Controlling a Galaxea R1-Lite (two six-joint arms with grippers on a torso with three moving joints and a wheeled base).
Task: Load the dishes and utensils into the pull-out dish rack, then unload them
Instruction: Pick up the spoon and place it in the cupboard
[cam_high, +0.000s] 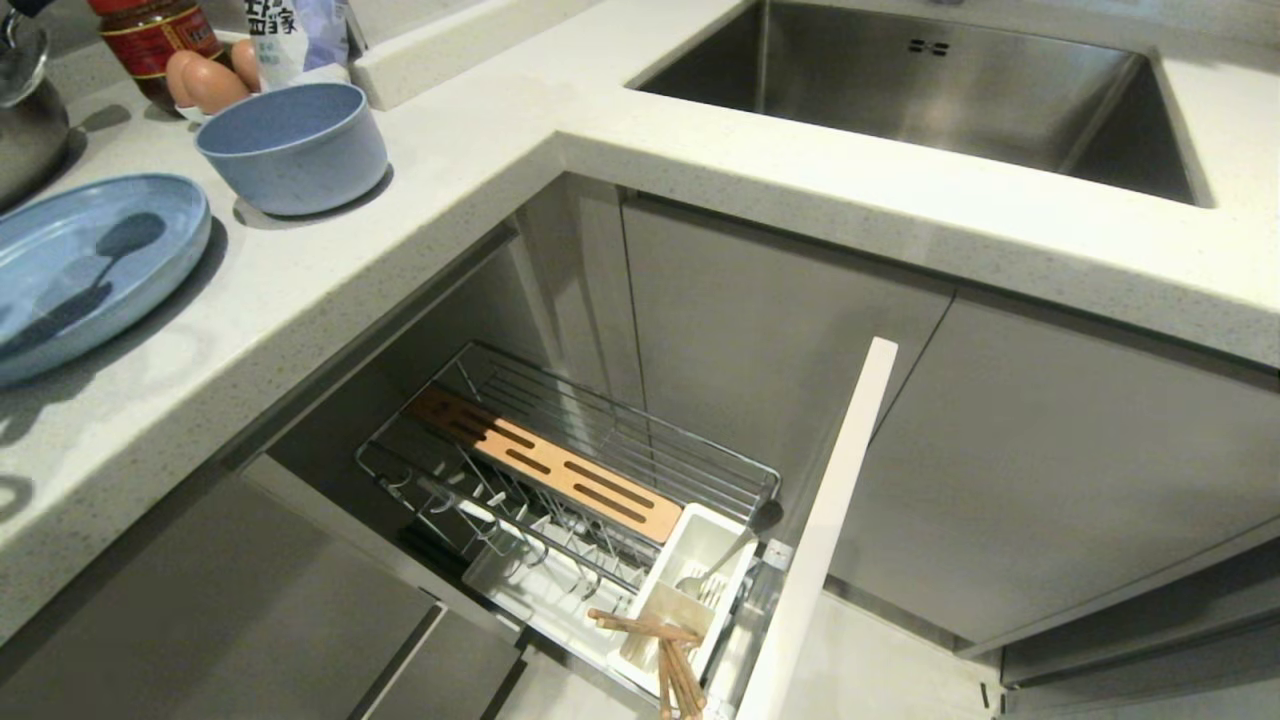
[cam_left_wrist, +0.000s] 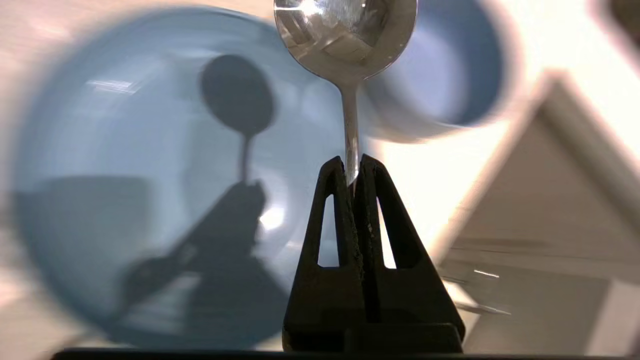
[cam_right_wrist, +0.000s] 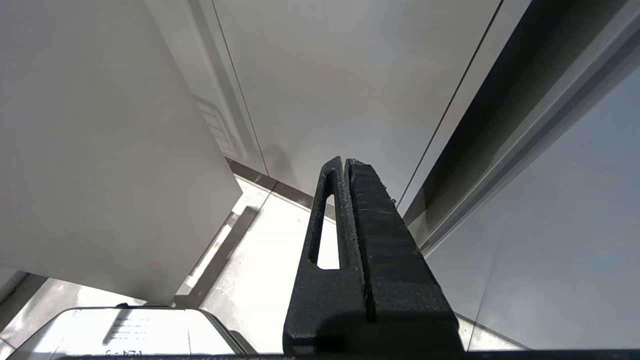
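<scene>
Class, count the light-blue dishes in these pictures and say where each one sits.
2. The plate lies on the counter at the left; the bowl stands just behind it. None in the rack.

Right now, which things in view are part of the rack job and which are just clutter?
Job: spoon clamped in the left gripper; plate; bowl; chopsticks; dish rack.

Clutter: eggs; sauce jar; sink; right gripper, parked.

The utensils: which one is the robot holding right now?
The spoon, pinched by its handle in the left gripper; the chopsticks and another silver piece sit in the rack's caddy.
</scene>
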